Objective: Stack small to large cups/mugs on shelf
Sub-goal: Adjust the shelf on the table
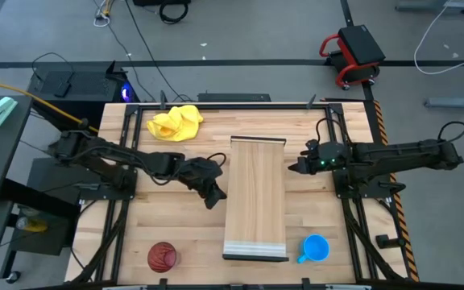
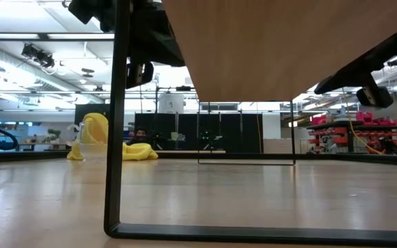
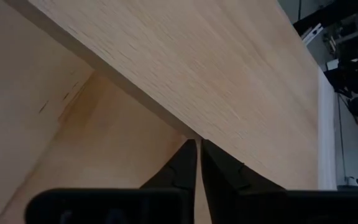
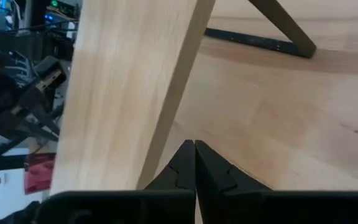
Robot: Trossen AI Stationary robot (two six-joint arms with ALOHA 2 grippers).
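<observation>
We find the shelf (image 1: pixel 256 197) standing mid-surface, lengthwise, its board bare: no cup on it yet. We judge the task at its very start, both arms parked at the shelf's flanks before the first pick.

Left gripper (image 1: pixel 213 196) sits just beside the shelf's left long edge, fingers (image 3: pixel 182 171) pressed together, holding nothing. Right gripper (image 1: pixel 296 167) sits just off the right long edge, fingers (image 4: pixel 210 168) likewise closed and empty.

Cup positions, high view:
- dark red ribbed cup (image 1: pixel 162 257) at the near left corner of the surface (image 1: pixel 176 225), well apart from the shelf.
- blue mug (image 1: pixel 316 248) near right, just beside the shelf's lipped end, handle toward the shelf.
- the clear cup (image 2: pixel 76 141): only a faint see-through shape near the yellow cloth (image 1: pixel 176 122) in the low view; we cannot confirm it from above.

All cups appear empty, as far as we can tell; none nests in another.

Next move, by our reading: one gripper must open, leave the shelf edge and travel to a cup. The right arm lies closer to the blue mug, the left to the red cup.
</observation>
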